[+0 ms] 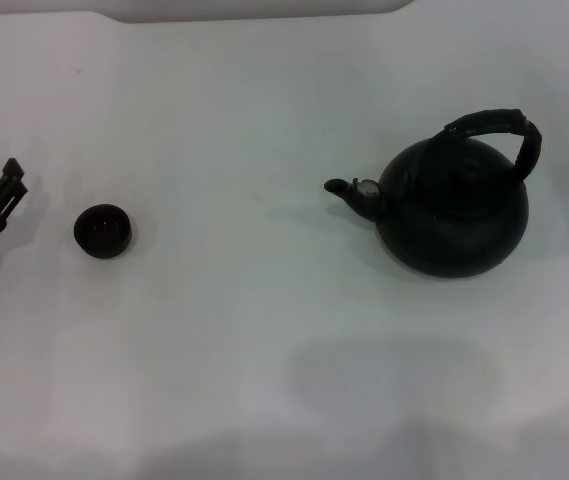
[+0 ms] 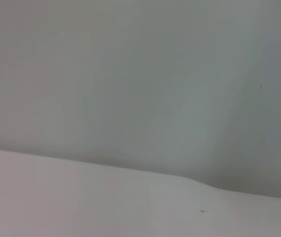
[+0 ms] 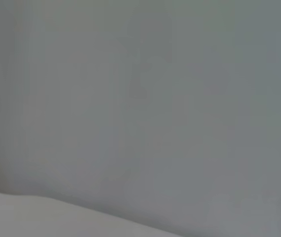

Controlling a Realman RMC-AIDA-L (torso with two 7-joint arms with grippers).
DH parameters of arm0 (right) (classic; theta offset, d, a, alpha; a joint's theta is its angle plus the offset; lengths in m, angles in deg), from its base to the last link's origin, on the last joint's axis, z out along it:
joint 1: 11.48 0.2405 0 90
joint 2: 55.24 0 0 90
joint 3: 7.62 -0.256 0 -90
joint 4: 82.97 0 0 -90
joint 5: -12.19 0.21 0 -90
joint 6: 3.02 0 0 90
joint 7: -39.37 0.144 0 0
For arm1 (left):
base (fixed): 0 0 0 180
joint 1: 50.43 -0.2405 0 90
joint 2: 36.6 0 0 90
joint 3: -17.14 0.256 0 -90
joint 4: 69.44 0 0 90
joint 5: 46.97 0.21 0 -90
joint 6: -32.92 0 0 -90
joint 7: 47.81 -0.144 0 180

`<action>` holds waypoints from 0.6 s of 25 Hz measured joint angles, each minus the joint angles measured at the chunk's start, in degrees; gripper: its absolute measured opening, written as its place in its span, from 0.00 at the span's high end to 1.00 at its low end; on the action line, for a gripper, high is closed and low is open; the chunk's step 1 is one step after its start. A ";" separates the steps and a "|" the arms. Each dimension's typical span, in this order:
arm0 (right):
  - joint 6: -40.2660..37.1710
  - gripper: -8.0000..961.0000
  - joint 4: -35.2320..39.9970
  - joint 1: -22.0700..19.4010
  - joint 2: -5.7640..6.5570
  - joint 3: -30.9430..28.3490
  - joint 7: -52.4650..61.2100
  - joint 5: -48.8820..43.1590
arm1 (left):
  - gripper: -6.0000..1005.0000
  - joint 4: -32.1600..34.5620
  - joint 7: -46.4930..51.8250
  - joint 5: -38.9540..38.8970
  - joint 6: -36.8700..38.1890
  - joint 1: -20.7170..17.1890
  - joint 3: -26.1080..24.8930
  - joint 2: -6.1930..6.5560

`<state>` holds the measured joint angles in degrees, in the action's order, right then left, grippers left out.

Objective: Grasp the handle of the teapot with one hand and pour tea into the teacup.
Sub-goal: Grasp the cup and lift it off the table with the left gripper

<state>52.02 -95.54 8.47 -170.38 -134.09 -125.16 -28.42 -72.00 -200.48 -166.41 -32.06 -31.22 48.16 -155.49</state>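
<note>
A matte-black teapot (image 1: 454,212) stands upright on the right side of a white table (image 1: 264,340) in the head view, its short spout (image 1: 349,191) pointing toward the robot's left and its thick black handle (image 1: 497,128) arching over the top, free of any grip. Well apart from it, on the left side of the table, the small dark teacup (image 1: 102,230) sits upright, mouth open to the camera. The left gripper (image 1: 4,189) enters at the left edge of the head view, near the teacup but not touching it; only a dark tip and part of the arm show, and whether its pincer is wide or narrow cannot be told. The right gripper does not appear in the head view. The left wrist view takes in only pale surface, split by a faint edge (image 2: 130,169), while the right wrist view shows plain grey with a lighter band (image 3: 41,219) in one corner; neither shows a finger or any task object.
</note>
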 joint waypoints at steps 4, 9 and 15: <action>-0.46 0.09 0.05 0.01 0.00 0.00 0.00 0.01 | 0.15 0.35 -0.02 0.03 0.23 0.71 0.01 -0.06; -0.48 0.09 0.08 -0.21 0.00 -0.01 0.00 0.18 | 0.15 0.56 -0.02 2.15 -2.11 1.89 0.02 -0.18; -0.48 0.09 0.02 -0.24 0.00 0.00 0.00 0.28 | 0.15 0.84 -1.10 2.15 -12.35 -0.20 -0.48 -0.24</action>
<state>51.54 -95.52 8.23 -170.38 -134.10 -125.15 -28.14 -71.17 -201.58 -164.26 -44.41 -31.42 47.68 -155.73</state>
